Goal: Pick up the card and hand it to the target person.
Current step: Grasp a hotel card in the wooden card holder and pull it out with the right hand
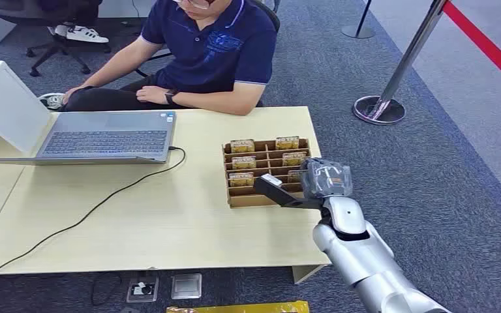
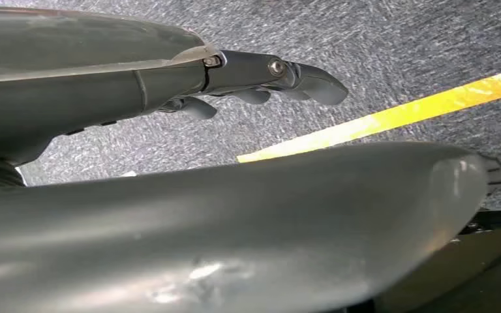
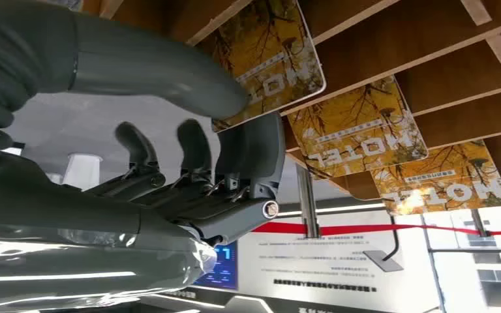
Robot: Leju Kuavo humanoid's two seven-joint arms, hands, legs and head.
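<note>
A wooden slotted card box (image 1: 235, 199) stands on the table's right part and holds several yellow hotel cards (image 1: 242, 146) upright. My right hand (image 1: 323, 179) reaches into the box from the right at its near slots. In the right wrist view the thumb (image 3: 169, 75) and a dark finger (image 3: 254, 147) pinch the edge of one yellow card (image 3: 271, 55), which stands in its slot beside two others (image 3: 359, 130). The target person (image 1: 209, 45) in a dark blue polo sits behind the table. My left hand (image 2: 254, 85) hangs over the carpet, fingers apart, holding nothing.
An open laptop (image 1: 104, 137) with a black cable (image 1: 104, 202) lies on the table's left part, next to a white box (image 1: 6, 104). A stanchion base (image 1: 379, 108) stands on the carpet at the right. A floor socket (image 1: 186, 285) lies below the table's front edge.
</note>
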